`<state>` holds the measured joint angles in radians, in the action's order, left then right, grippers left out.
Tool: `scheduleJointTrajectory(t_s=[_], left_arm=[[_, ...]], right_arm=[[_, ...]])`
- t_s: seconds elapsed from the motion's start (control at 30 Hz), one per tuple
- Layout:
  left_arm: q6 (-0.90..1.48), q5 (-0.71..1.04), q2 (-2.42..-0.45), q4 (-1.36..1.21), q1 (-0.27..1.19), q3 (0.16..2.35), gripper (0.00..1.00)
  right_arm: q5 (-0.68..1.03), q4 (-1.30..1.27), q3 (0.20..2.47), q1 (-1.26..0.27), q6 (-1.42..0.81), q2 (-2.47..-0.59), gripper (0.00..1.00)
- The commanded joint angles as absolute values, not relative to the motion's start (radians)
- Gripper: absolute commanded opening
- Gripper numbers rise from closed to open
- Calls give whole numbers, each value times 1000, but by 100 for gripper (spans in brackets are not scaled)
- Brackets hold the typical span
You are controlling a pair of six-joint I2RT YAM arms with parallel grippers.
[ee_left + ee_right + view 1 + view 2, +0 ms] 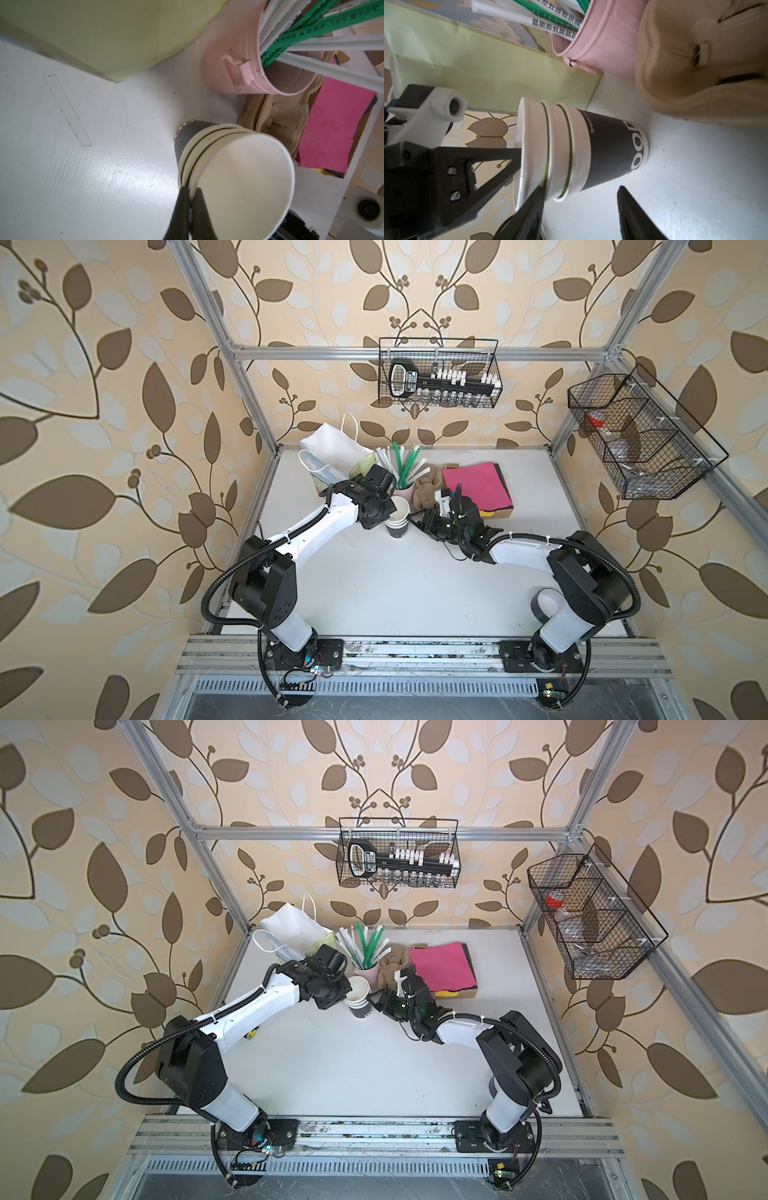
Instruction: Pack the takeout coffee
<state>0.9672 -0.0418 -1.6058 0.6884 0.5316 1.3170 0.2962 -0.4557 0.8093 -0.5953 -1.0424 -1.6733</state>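
A stack of dark paper cups with white rims and thin green lines (398,519) is seen upright on the white tabletop (395,593), towards the back and near the middle in both top views. The rim of the topmost cup (245,182), lidless and white inside, is pinched by the left gripper (191,193), whose black fingers are closed on the paper wall, one at each face. The right gripper (580,189) is held low at the other side of the stack, with its jaws standing apart and nothing clamped between them. One of its fingers (533,207) is seen in front of the upper cups' wall, though contact cannot be confirmed, and the second is clear of the stack's base. Just behind the stack a small pink pail (404,491) is placed, filled with green and white wrapped straws (405,464). A beige bundle (426,489), whose material cannot be told, lies just beside it. A white paper carrier bag with cord handles and a light-green side (328,443) is found at the back left. Magenta sheets in a shallow brown cardboard tray (478,485) are set to the right of the bundle. A lidded light-green cup cannot be made out in any view, so the place of the takeout coffee cannot be told.
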Motion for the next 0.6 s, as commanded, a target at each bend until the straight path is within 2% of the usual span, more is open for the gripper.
scheduleJointTrajectory(t_s=[0.0, 0.57], left_arm=[[987, 3, -1605, 675, 551, 1334, 0], [1011, 16, -1568, 683, 559, 1377, 0]], right_arm=[[246, -377, 855, -606, -1030, -1689, 55], [133, -175, 924, -617, -972, -1675, 53]])
